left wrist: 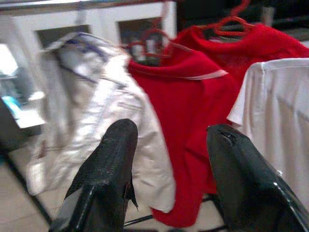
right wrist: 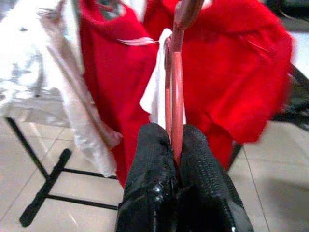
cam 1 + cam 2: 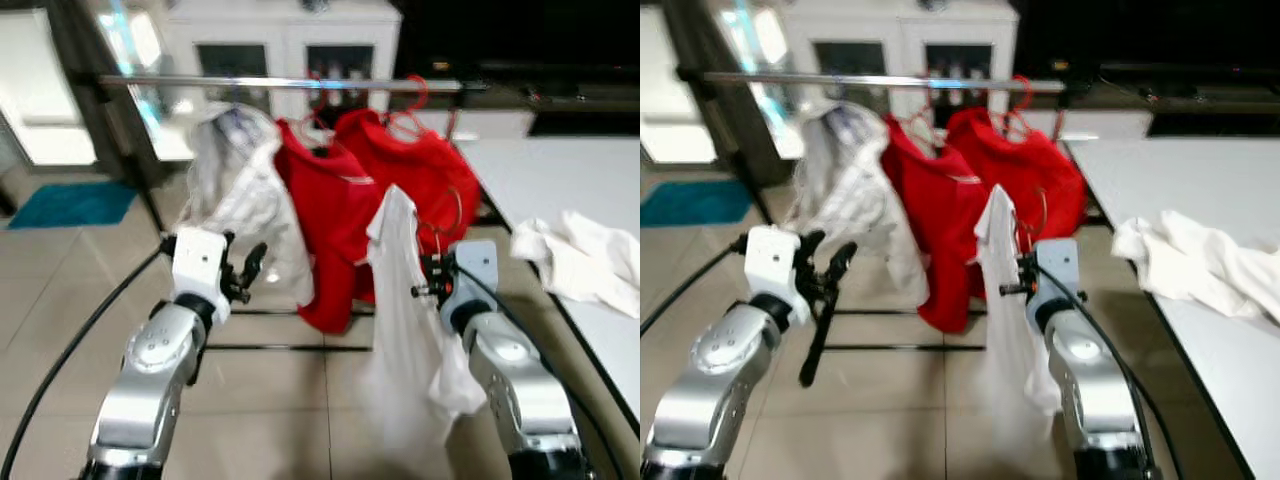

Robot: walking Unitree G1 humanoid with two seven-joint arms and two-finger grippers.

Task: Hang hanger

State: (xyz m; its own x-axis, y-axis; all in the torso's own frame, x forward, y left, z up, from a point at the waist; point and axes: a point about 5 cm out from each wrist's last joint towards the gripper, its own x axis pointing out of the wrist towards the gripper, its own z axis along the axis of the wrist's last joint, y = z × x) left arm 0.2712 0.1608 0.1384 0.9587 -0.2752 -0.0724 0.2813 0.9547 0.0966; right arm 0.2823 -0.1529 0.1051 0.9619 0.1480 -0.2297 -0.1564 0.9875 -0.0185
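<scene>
Parted and empty, the left gripper [image 1: 169, 159] hovers at nine o'clock, facing a pale jacket [image 3: 240, 190] on the rail [image 3: 280, 82]. At twelve hang two red shirts [image 3: 345, 215]. At three, the right gripper [image 2: 176, 150] is clamped on a red hanger [image 2: 176, 96] bearing a white shirt [image 3: 400, 330]. White cloth [image 3: 580, 255] lies on the table [image 3: 560, 170] beyond.

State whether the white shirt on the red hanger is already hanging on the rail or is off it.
Off the rail. The right end effector is shut on the red hanger, holding the white shirt below the rail.
</scene>
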